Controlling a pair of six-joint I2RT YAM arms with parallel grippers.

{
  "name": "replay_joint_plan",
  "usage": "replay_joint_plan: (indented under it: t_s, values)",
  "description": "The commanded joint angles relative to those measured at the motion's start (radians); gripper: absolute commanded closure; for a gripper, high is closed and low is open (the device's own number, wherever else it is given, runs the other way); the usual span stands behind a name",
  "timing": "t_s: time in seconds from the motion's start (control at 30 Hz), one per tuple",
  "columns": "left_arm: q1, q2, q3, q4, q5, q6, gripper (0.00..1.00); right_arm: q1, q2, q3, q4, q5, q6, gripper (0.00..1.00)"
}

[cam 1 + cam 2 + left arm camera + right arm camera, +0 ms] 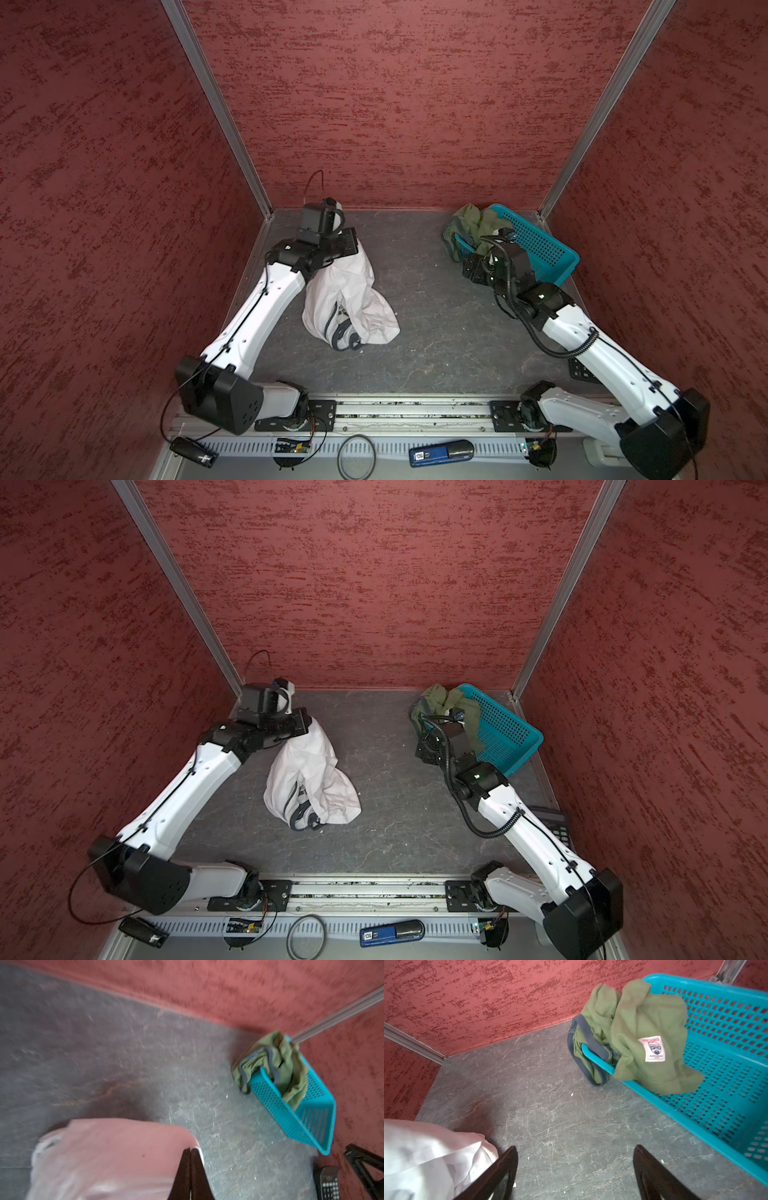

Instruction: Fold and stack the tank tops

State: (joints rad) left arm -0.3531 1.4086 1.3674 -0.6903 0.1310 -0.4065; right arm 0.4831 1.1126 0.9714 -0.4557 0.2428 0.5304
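Grey mat: L fingers pinch white top.

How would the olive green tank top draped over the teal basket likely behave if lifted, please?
Probably floppy: the olive green tank top lies crumpled and sags over the rim of the teal basket. Likely light, being thin cloth. Its dark trim seems hooked over the basket's corner, so lifting may snag and drag the basket.

The left gripper pinches one end of the white tank top; the olive tank top drapes over the basket rim.
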Motion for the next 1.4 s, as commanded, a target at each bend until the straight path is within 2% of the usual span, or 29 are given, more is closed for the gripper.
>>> replay_joint_plan:
  t_s: [0.0,0.17,0.27,0.3,0.37,0.43,0.5,0.6,0.77,0.97,1.07,1.23,1.37]
  values:
    - [-0.119,0.093,0.086,0.045,0.074,-0.038,1.0,0.008,0.0,-0.029,0.034,-0.044,0.073,0.13]
    - [-0.305,0.267,0.284,0.04,0.085,-0.023,0.99,0.008,-0.023,-0.051,0.019,0.009,0.088,0.13]
    - [-0.355,0.311,0.318,0.049,0.119,-0.004,0.68,0.008,-0.019,-0.068,0.019,0.014,0.094,0.13]
    - [-0.358,0.308,0.307,0.045,0.118,-0.004,0.52,0.008,-0.014,-0.077,0.024,0.005,0.103,0.13]
    - [-0.354,0.258,0.247,0.041,0.064,-0.018,0.3,0.008,-0.004,-0.097,0.047,-0.023,0.111,0.13]
    - [-0.341,0.16,0.132,0.053,-0.026,-0.054,0.16,0.008,0.012,-0.1,0.054,-0.039,0.108,0.13]
    - [-0.318,0.05,0.009,0.009,-0.138,-0.109,0.1,0.008,0.032,-0.096,0.063,-0.07,0.099,0.13]
    - [-0.284,-0.068,-0.126,-0.132,-0.279,-0.194,0.09,0.021,0.07,-0.12,0.106,-0.133,0.111,0.13]
    - [-0.255,-0.216,-0.355,-0.271,-0.324,-0.335,0.09,0.072,0.185,-0.185,0.218,-0.214,0.195,0.14]
    - [-0.25,-0.332,-0.563,-0.247,-0.258,-0.451,0.09,0.132,0.335,-0.204,0.336,-0.298,0.292,0.16]
    - [-0.246,-0.338,-0.612,-0.205,-0.219,-0.455,0.11,0.166,0.443,-0.189,0.362,-0.314,0.305,0.19]
    - [-0.226,-0.31,-0.634,-0.127,-0.198,-0.425,0.27,0.193,0.547,-0.149,0.393,-0.329,0.3,0.29]
    - [-0.153,-0.283,-0.626,-0.092,-0.171,-0.383,0.55,0.195,0.593,-0.115,0.381,-0.316,0.28,0.47]
